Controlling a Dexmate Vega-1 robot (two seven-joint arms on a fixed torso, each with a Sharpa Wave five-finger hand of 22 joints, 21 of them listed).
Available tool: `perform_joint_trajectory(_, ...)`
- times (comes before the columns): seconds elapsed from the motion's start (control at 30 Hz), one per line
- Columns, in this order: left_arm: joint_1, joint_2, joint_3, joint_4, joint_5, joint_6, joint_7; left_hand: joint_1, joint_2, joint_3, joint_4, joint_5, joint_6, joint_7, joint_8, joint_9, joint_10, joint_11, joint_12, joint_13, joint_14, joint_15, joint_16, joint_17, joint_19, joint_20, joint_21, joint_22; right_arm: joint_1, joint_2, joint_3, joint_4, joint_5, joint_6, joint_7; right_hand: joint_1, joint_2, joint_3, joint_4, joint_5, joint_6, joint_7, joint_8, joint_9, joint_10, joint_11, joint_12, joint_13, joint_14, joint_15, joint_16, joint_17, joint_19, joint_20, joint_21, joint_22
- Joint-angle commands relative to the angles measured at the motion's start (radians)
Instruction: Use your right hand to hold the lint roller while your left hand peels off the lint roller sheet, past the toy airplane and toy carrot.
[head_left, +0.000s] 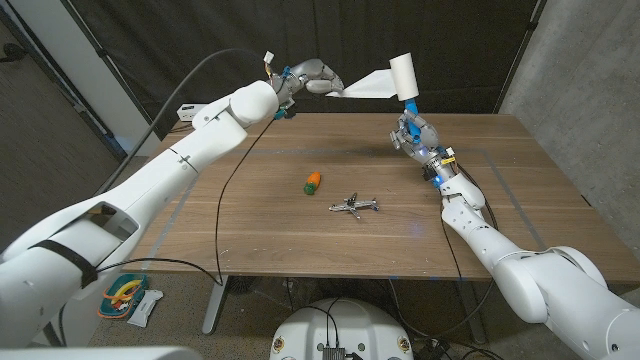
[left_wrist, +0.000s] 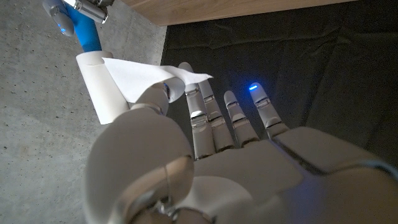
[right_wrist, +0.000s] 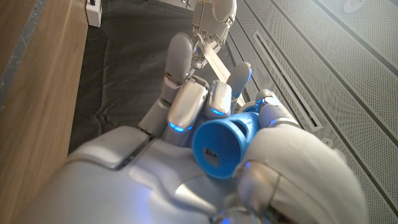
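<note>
Two robot hands are engaged: the lint roller (head_left: 405, 76) is clamped upright by the right robot hand (head_left: 413, 133), so its sheet (head_left: 366, 86), pinched by the left robot hand (head_left: 315, 76) at 9 o'clock, is stretched taut for peeling.

Even, soft light fell from above on the wooden table (head_left: 300, 225), which showed only faint shadows and a mild sheen. The black curtain (head_left: 200, 40) behind stayed dim. Both wrist views were sharp far off, with the nearest knuckles slightly soft and swollen by the lens.
</note>
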Motion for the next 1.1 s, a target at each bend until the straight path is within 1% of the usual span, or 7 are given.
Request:
perform_joint_trajectory(0.03,0.106,0.082,-0.075,-0.113,-0.020,0.027,0.033,0.005,0.001,0.135,0.036,0.019,0.034,0.032,0.366,0.011,0.032,-0.023,0.007,0.006,0.005,-0.099,-0.004,0.005,-0.006,0.002,0.010,0.001,0.002,0.005,-0.010,-0.009,-0.014,0.009,-0.017,-0.039,0.054,0.203,0.198,-0.002,0.063,0.060,0.006,-0.001,0.026,0.003,0.141,0.003,-0.002,-0.007,0.007,0.001,0.000,-0.031,0.005,0.000)
perform_joint_trajectory(0.53,0.137,0.104,-0.097,-0.132,-0.035,0.015,0.050,-0.011,-0.005,0.151,0.043,0.066,0.028,0.020,0.367,-0.002,0.030,-0.024,0.008,0.011,0.008,-0.097,-0.010,0.013,-0.012,0.002,0.026,-0.003,-0.012,0.007,-0.020,-0.036,-0.019,0.013,-0.039,-0.041,0.055,0.204,0.198,-0.002,0.060,0.061,0.013,-0.002,0.024,0.003,0.141,0.003,-0.002,-0.007,0.007,0.001,-0.001,-0.029,0.005,0.000)
perform_joint_trajectory(0.67,0.144,0.115,-0.101,-0.136,-0.037,0.001,0.045,-0.015,-0.010,0.156,0.042,0.080,0.032,0.025,0.379,0.010,0.029,-0.022,0.007,0.011,0.008,-0.096,-0.013,0.015,-0.014,0.005,0.030,-0.004,-0.018,0.006,-0.025,-0.050,-0.022,0.012,-0.050,-0.041,0.055,0.204,0.198,-0.002,0.058,0.060,0.014,-0.002,0.025,0.002,0.141,0.002,-0.002,-0.007,0.007,0.001,-0.003,-0.029,0.005,0.001)
perform_joint_trajectory(0.7,0.148,0.117,-0.105,-0.137,-0.041,-0.001,0.045,-0.016,-0.016,0.162,0.039,0.097,0.047,0.031,0.394,0.021,0.030,-0.018,0.007,0.010,0.009,-0.094,-0.015,0.016,-0.017,0.006,0.033,-0.006,-0.019,0.004,-0.027,-0.053,-0.025,0.014,-0.052,-0.041,0.054,0.204,0.198,-0.002,0.059,0.060,0.015,-0.003,0.023,0.003,0.141,0.003,-0.002,-0.007,0.007,0.001,-0.004,-0.030,0.005,0.001)
perform_joint_trajectory(0.77,0.153,0.123,-0.110,-0.140,-0.048,-0.005,0.041,-0.017,-0.021,0.169,0.035,0.115,0.060,0.036,0.403,0.024,0.030,-0.014,0.006,0.008,0.009,-0.092,-0.017,0.017,-0.019,0.007,0.036,-0.007,-0.020,0.005,-0.028,-0.059,-0.024,0.011,-0.055,-0.041,0.055,0.204,0.198,-0.002,0.059,0.060,0.013,-0.007,0.024,0.004,0.141,0.002,-0.002,-0.007,0.007,0.001,-0.003,-0.030,0.005,0.000)
perform_joint_trajectory(0.9,0.171,0.137,-0.124,-0.155,-0.051,-0.003,0.050,-0.019,-0.028,0.181,0.029,0.138,0.076,0.044,0.411,0.024,0.029,-0.005,0.001,-0.001,0.010,-0.088,-0.020,0.017,-0.023,0.009,0.039,-0.010,-0.024,0.005,-0.034,-0.070,-0.028,0.012,-0.066,-0.042,0.055,0.204,0.198,-0.002,0.058,0.060,0.016,-0.005,0.024,0.004,0.141,0.002,-0.002,-0.007,0.007,0.001,-0.003,-0.029,0.006,0.000)
perform_joint_trajectory(1.1,0.198,0.157,-0.143,-0.173,-0.060,-0.006,0.058,-0.021,-0.036,0.197,0.022,0.167,0.084,0.055,0.429,0.045,0.039,-0.006,0.003,-0.005,0.013,-0.087,-0.023,0.019,-0.026,0.012,0.043,-0.013,-0.031,0.004,-0.039,-0.084,-0.031,0.017,-0.079,-0.042,0.055,0.204,0.198,-0.002,0.057,0.060,0.017,-0.006,0.025,0.003,0.141,0.002,-0.003,-0.007,0.007,0.001,-0.003,-0.030,0.006,0.000)
